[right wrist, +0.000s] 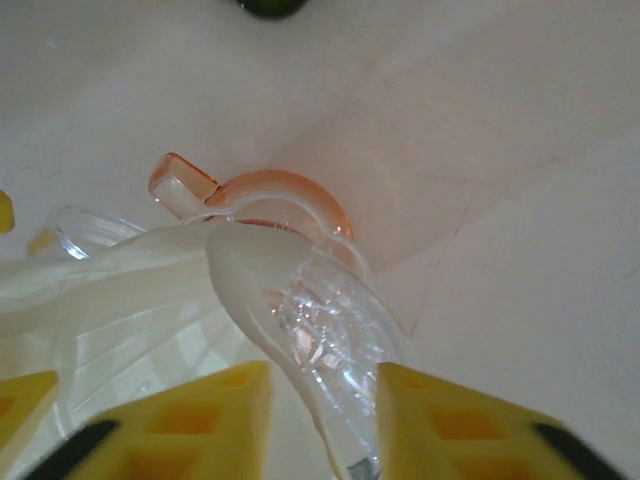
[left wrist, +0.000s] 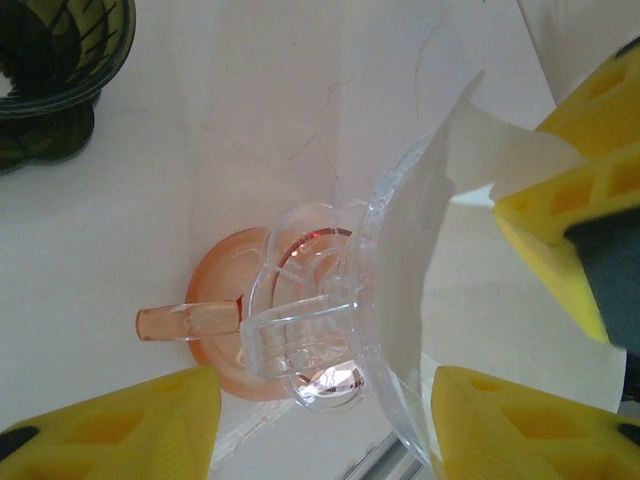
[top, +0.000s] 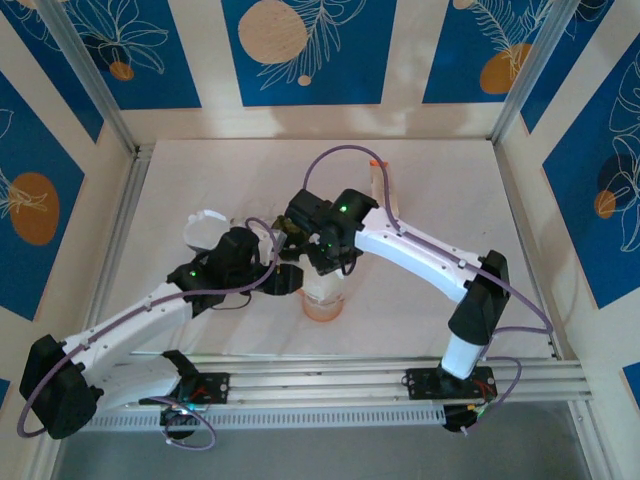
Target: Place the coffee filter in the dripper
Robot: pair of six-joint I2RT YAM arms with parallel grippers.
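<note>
Your table (top: pixel 200 170) is white. Tall blue walls (top: pixel 300 50) with leaf pictures stand at 9, 12 and 3 o'clock. A metal rail (top: pixel 330 378) runs along the edge at 6 o'clock. Both arms meet in the middle, so it is crowded there. There is bare table toward 12 o'clock and toward 3 o'clock. A white thing (top: pixel 208 222) lies at 10 o'clock from the middle, and a dark round thing (left wrist: pixel 50 70) sits close by too.

The dripper (left wrist: pixel 310 340) is clear like glass. It has a small handle and stands on an orange base (left wrist: pixel 215 300), just a bit toward 6 o'clock from the middle of the table. The coffee filter (left wrist: pixel 415 260) is white paper. It lies inside the dripper, leaning on the wall, and one floppy edge sticks up past the rim.

Your left gripper (left wrist: pixel 325 385) has its jaws apart on both sides of the dripper. You cannot tell if they squeeze it. Your right gripper (right wrist: pixel 325 375) has its jaws apart, with the rim of the dripper between them.
</note>
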